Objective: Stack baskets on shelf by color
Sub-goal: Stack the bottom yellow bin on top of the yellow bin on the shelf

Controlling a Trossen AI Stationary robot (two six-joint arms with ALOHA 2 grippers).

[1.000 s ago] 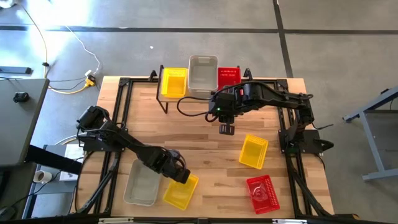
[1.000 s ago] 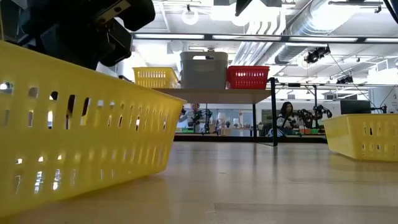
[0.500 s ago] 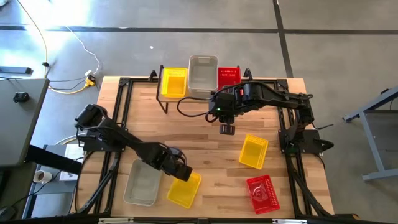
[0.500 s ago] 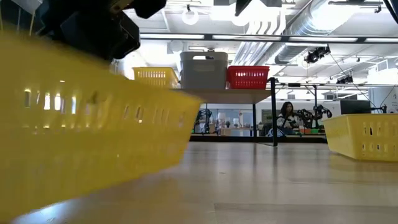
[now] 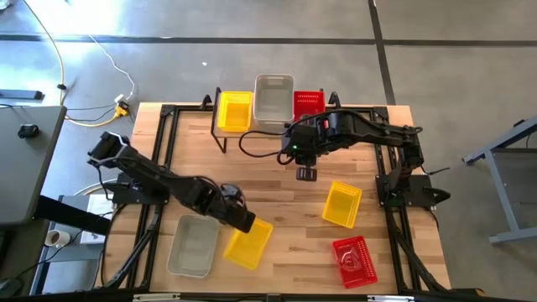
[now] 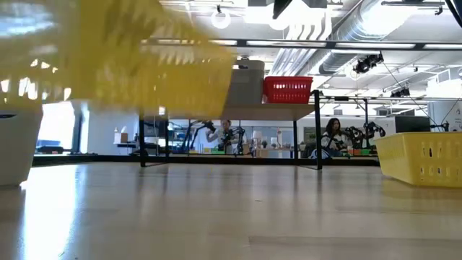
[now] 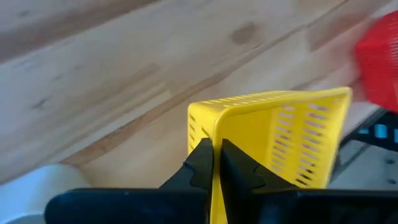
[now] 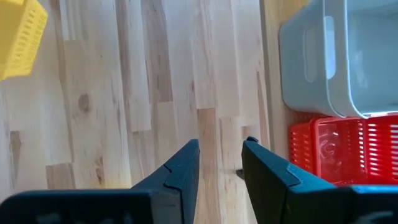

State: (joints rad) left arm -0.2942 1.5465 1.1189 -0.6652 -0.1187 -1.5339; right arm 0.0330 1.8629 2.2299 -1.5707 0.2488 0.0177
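Note:
My left gripper (image 5: 238, 219) is shut on a yellow basket (image 5: 248, 243) near the table's near edge. The low view shows that basket as a blur in the air (image 6: 144, 65). My right gripper (image 5: 305, 174) is open and hangs over bare table in front of the shelf (image 6: 274, 110), touching nothing. On the shelf stand a yellow basket (image 5: 234, 111), a grey-white basket (image 5: 273, 101) and a red basket (image 5: 308, 102), each on its base. The right wrist view shows the grey-white basket (image 8: 348, 56) and the red basket (image 8: 348, 149) beyond the open fingers (image 8: 183, 168). My left gripper pinches the yellow basket's end wall at its rim (image 7: 216, 169), one finger on each side of the wall. The fingers (image 7: 200, 158) come from above, slanting down. The basket is lifted clear of the table and hangs tilted below the fingers.
On the table stand a grey-white basket (image 5: 192, 245) beside the held one, a yellow basket (image 5: 342, 204) on the right and a red basket (image 5: 355, 261) at the near right corner. Bare wood (image 5: 277, 189) lies between the shelf and these.
My left gripper has risen and moved a little toward the far edge, keeping its hold. The yellow basket has gone from resting on the table to being lifted clear and tilted. My right gripper has kept still.

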